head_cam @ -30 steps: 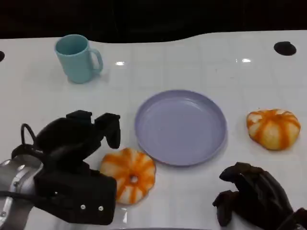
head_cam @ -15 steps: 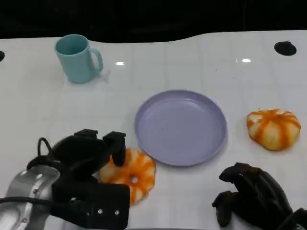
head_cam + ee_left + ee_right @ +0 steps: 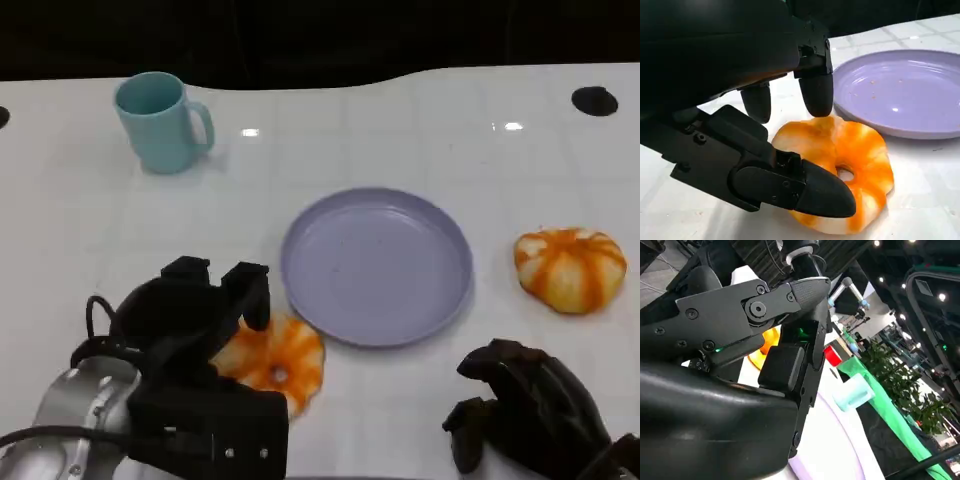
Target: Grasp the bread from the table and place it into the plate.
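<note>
Since a second ago the left hand (image 3: 205, 320) has advanced over the near bread (image 3: 275, 362), fingers apart around it, while the right hand (image 3: 525, 415) stays curled, empty.

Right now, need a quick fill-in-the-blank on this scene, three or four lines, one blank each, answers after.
1. The left hand reaches over the nearer bread, which lies beside the ____ plate.
2. The plate holds ____ bread.
3. The mug at the table's far left corner is ____ in colour.
4. The second bread lies on the plate's ____ side.

Missing words: purple; no; teal; right
</note>
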